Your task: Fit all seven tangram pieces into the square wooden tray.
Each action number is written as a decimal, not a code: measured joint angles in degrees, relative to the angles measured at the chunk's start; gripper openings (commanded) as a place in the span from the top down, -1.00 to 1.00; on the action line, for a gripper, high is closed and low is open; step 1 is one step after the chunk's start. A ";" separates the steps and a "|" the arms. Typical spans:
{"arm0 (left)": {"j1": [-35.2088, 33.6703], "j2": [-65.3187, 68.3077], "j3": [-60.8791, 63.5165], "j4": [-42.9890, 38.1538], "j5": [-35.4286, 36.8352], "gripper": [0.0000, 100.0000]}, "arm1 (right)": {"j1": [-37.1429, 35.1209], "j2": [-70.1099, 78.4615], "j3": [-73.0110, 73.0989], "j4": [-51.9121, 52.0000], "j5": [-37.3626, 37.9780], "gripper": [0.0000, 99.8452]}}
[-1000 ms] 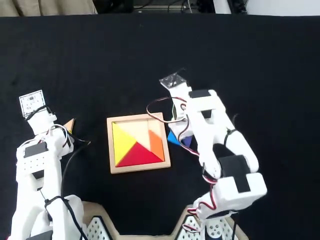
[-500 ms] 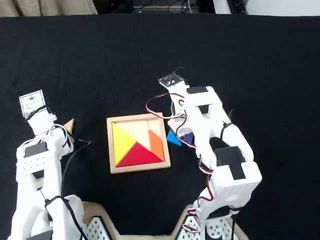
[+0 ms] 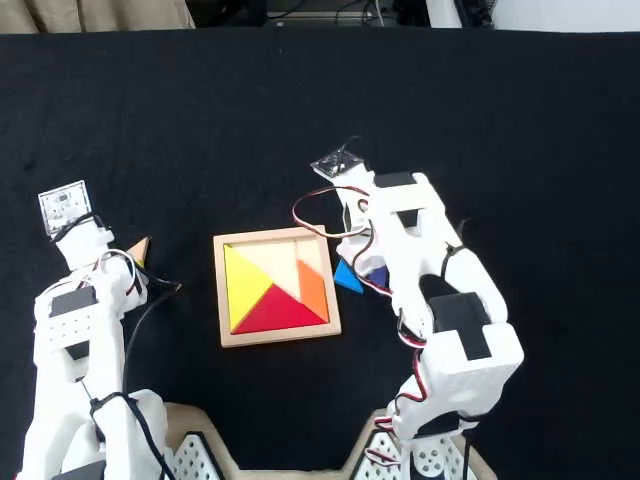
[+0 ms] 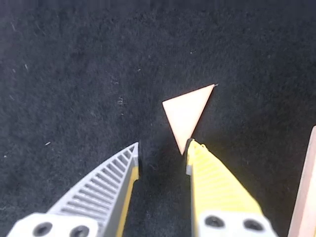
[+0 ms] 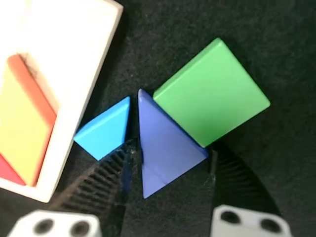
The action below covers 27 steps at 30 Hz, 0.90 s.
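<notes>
- Right wrist view: the right jaws stand open astride the dark blue triangle point(image 5: 165, 148) and are not yet clamped on it. One finger sits in the thin gap between it and the light blue triangle point(image 5: 103, 129); the other lies beyond its opposite corner. The green square point(image 5: 211, 94) lies against one of its edges. A corner of the tray point(image 5: 81, 98) is near.
- The step in hand looks like grasping the dark blue triangle. It is best done by closing slowly, so the inner finger does not shove the light blue triangle. The grip should be centred so the flat piece cannot twist. A straight lift would then clear the green square before any swing toward the tray.
- Left wrist view: the left jaws are spread and hold nothing. The yellow fingertip point(image 4: 195, 148) sits at one corner of the small triangle point(image 4: 186, 111), and the grey one is apart from it.
- High view: the tray lies on the black bench point(image 3: 200, 120) between the two arms. It holds a yellow triangle point(image 3: 243, 285), a red triangle point(image 3: 278, 312) and an orange piece point(image 3: 313, 285). The pale patch at its far side may be bare floor or a pale piece; which one cannot be told. The blue pieces lie just beside its right wall under the right arm point(image 3: 420, 250). The small triangle lies well apart on the other side, by the left arm point(image 3: 80, 320).
</notes>
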 measured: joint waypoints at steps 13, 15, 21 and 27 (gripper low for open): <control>0.00 0.00 0.00 0.00 0.00 0.67 | 0.26 -0.44 -0.09 0.79 0.26 0.68; 0.00 0.00 0.00 0.00 0.00 0.67 | 0.26 -1.41 -0.09 2.20 0.26 0.68; 0.00 0.00 0.00 0.00 0.00 0.67 | -0.09 -8.18 -1.05 6.15 2.90 0.68; 0.00 0.00 0.00 0.00 0.00 0.67 | -2.55 -13.63 -1.05 7.91 3.34 0.68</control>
